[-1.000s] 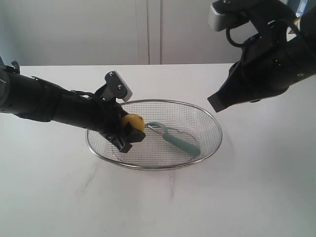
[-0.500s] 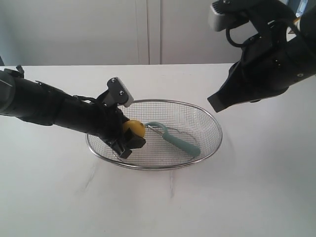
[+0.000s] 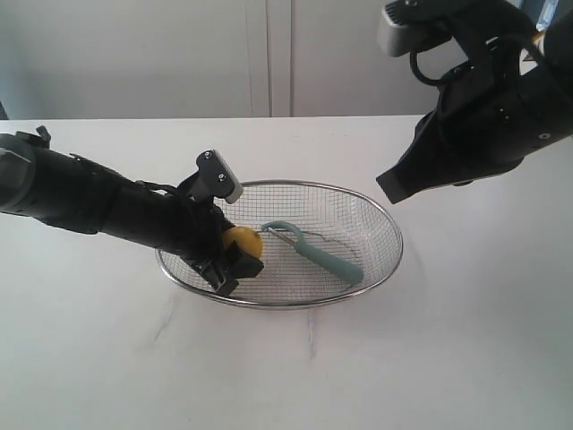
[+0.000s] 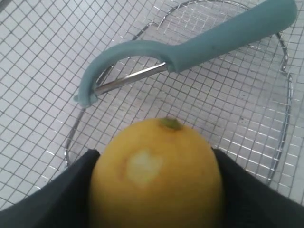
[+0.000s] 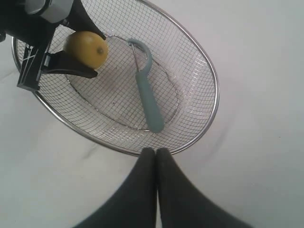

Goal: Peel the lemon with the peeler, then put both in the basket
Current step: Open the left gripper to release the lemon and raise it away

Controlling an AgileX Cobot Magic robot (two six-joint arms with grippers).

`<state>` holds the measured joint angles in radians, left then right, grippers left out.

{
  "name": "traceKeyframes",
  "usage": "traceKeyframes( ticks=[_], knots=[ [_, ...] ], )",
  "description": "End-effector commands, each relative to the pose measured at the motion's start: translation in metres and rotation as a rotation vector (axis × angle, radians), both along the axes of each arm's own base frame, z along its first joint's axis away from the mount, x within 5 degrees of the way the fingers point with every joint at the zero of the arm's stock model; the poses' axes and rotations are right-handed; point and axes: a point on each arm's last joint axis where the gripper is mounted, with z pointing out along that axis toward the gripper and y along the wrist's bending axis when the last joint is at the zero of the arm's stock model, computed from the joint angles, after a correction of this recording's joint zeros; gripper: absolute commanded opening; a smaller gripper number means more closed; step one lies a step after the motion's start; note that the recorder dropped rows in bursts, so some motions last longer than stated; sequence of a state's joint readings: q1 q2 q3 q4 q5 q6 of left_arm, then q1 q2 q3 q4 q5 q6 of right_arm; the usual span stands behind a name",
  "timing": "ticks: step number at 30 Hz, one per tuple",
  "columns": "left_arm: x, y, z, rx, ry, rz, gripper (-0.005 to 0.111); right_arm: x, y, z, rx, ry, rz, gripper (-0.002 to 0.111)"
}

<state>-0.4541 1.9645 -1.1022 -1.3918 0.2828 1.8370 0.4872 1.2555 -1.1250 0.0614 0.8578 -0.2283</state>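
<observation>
The yellow lemon point(image 3: 243, 242) point(image 4: 156, 175) point(image 5: 86, 49), with a small pale peeled patch, sits between the black fingers of my left gripper point(image 3: 233, 253), which is opening around it low inside the left part of the wire basket point(image 3: 376, 278) point(image 5: 211, 80). The teal peeler point(image 3: 318, 252) point(image 4: 209, 45) point(image 5: 146, 90) lies on the basket's mesh floor just beyond the lemon, its blade head nearest the fruit. My right gripper point(image 3: 392, 185) point(image 5: 156, 153) hangs high above the basket's right rim, fingers pressed together and holding nothing.
The basket rests on a white table point(image 3: 448, 358). A pale wall with a vertical seam point(image 3: 270, 54) stands behind the table's far edge.
My left gripper has carried the lemon downward, deeper into the basket's left side. The right arm and the peeler have stayed where they were.
</observation>
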Motion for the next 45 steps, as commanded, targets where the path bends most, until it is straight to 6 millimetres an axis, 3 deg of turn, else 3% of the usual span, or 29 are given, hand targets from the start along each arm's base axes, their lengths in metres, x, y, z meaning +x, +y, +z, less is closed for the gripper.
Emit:
traceKeyframes(
  ticks=[1,10,23,25,32,37,39,45],
  knots=[
    [-0.002,-0.004,0.004,-0.025,0.005,-0.017,0.078,-0.001,-0.001,0.003,0.008,-0.013,-0.004,0.000],
    [-0.004,-0.003,0.030,-0.057,-0.054,-0.015,0.078,-0.001,-0.001,0.002,0.004,-0.006,-0.004,0.000],
    [-0.019,0.004,0.104,-0.204,-0.120,0.073,0.077,-0.002,-0.001,0.002,0.002,-0.002,-0.003,0.000],
    [-0.024,0.007,0.119,-0.238,-0.126,0.093,0.072,-0.002,-0.001,0.002,0.002,-0.001,-0.003,0.000],
    [-0.055,0.020,0.168,-0.251,-0.159,0.064,0.038,-0.002,-0.001,0.001,-0.003,0.007,-0.003,0.000],
    [-0.084,0.034,0.187,-0.162,-0.124,0.005,0.018,-0.002,-0.001,0.001,-0.003,0.007,-0.003,0.000],
    [-0.097,0.047,0.196,-0.095,-0.085,0.070,0.002,-0.002,-0.001,0.001,-0.003,0.007,-0.003,0.000],
    [-0.125,0.079,0.209,0.073,-0.017,0.224,0.000,-0.002,-0.001,0.001,-0.003,0.007,-0.003,0.000]
  ],
)
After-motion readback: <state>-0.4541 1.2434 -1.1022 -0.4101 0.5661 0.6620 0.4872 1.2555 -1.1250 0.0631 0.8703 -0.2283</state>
